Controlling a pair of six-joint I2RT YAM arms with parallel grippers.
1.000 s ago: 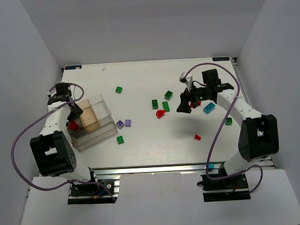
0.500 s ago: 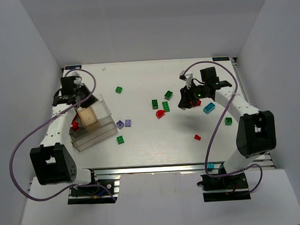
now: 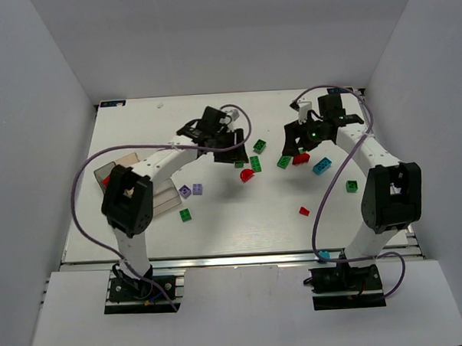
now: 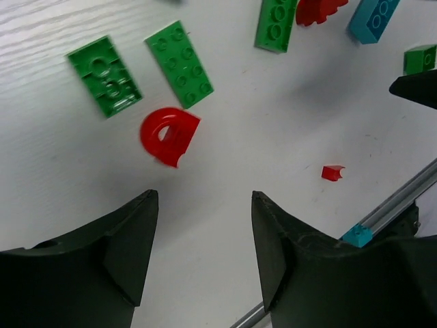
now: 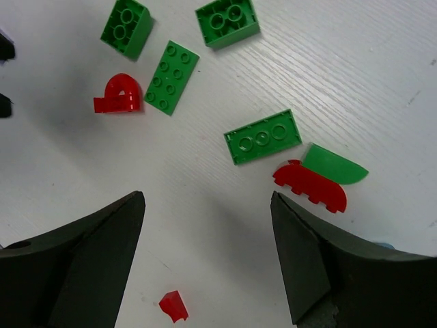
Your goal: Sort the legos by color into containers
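Observation:
The legos lie scattered mid-table. My left gripper (image 3: 236, 151) is open and empty, hovering just above a rounded red piece (image 4: 169, 135) and two green plates (image 4: 179, 63). My right gripper (image 3: 291, 147) is open and empty above a green plate (image 5: 263, 137), a red curved piece (image 5: 311, 186) and a green half-round (image 5: 334, 165). A teal brick (image 3: 321, 167), a small red piece (image 3: 304, 210), two purple bricks (image 3: 190, 190) and a green brick (image 3: 185, 214) lie around. The clear container (image 3: 167, 197) stands at the left, partly hidden by my left arm.
Another green brick (image 3: 352, 186) lies near the right edge. A teal brick (image 3: 324, 255) sits by the front rail. The two grippers are close together; the left fingertips (image 5: 3, 48) show at the edge of the right wrist view. White walls surround the table.
My left arm has swung from the container at the left to the middle of the table. My right gripper has moved a little back and to the right.

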